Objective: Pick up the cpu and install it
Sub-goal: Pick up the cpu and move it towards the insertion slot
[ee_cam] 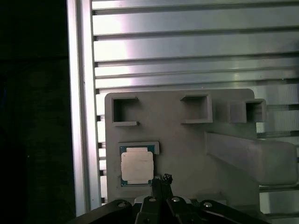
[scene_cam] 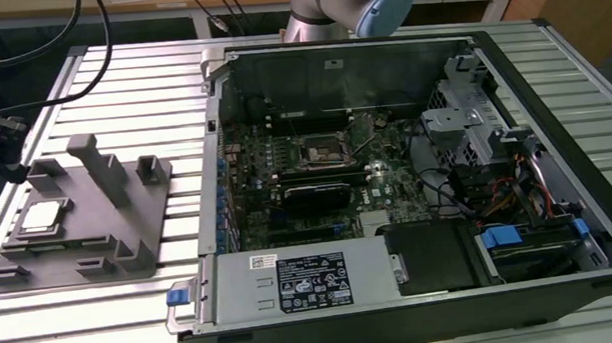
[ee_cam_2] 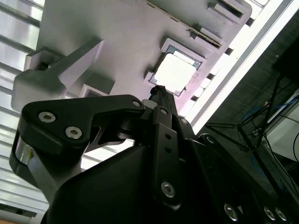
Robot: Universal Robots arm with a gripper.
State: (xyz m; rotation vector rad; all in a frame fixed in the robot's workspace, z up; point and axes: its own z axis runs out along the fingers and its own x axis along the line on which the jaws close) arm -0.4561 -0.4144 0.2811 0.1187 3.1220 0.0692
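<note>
Cpu count: one cpu [scene_cam: 43, 217], lying flat with its silver top up.
Cpu place: it sits in a shallow framed seat on the grey fixture [scene_cam: 92, 229], in the half toward the exterior view's left. Both wrist views show it there [ee_cam_2: 175, 74] [ee_cam: 137, 166].
Fixture count: one fixture [ee_cam: 177, 140], and the first wrist view shows three square recesses along one of its edges. One tall upright [scene_cam: 98, 167] rises from it, well apart from the cpu.
Jaws: drawn together into one narrow tip with no gap showing and nothing held. In the first wrist view the tip appears just beside one corner of the cpu. How high above it they are, I cannot tell.
Arm: one arm [scene_cam: 342, 1], at the far side of the surface behind the case.
Computer case count: one open computer case [scene_cam: 406, 331], lying on its side on the slatted surface [scene_cam: 131, 316].
Socket count: one square socket [scene_cam: 321, 151] on the board inside the case, ringed by other parts.
Edges: the fixture lies near the surface's edge at the exterior view's left. In the first wrist view its side runs close along the edge rail [ee_cam: 84, 116].
Open room: a strip of bare slats separates the fixture from the case wall. No part of the fixture overhangs the cpu.
</note>
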